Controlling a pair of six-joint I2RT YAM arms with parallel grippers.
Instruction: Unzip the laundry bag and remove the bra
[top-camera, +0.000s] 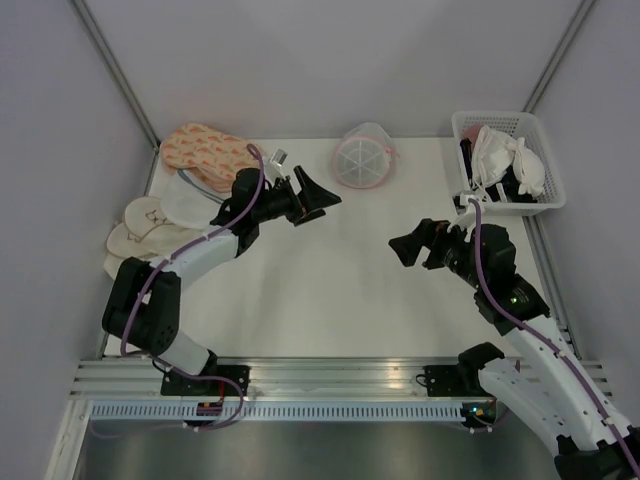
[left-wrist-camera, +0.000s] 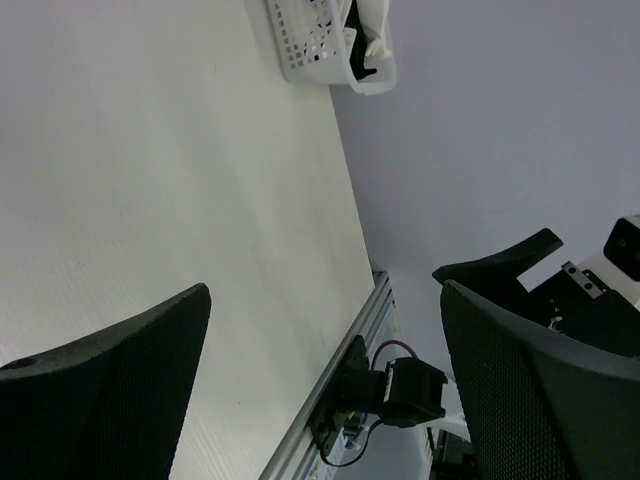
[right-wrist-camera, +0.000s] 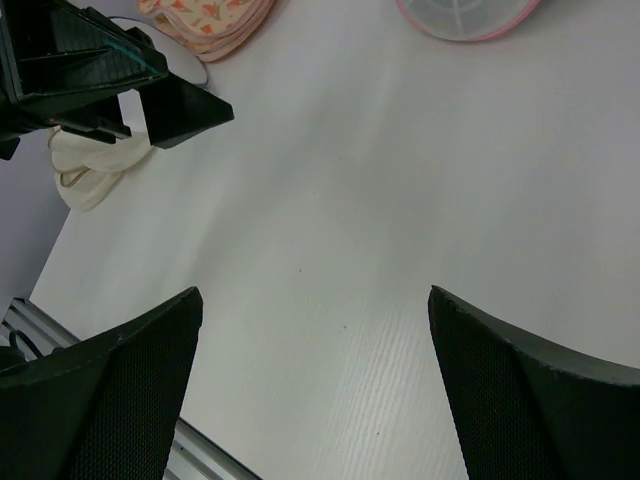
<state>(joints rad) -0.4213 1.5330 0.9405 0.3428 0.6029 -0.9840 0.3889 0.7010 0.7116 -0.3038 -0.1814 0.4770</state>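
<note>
The laundry bag (top-camera: 362, 160) is seen on the table (top-camera: 330, 300) at twelve o'clock, untouched. The left pincer (top-camera: 322, 204) and right pincer (top-camera: 407, 246) are held released, empty, nearer the middle.

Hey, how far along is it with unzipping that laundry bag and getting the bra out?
Nothing looks done yet. The laundry bag sits near the far edge of the table, domed, its pink rim apparently zipped. Nothing is in hand: the left claw and right claw both hang open above bare table, short of the bag. Left to do: reach the zip, open it, pull the bra out.
</note>
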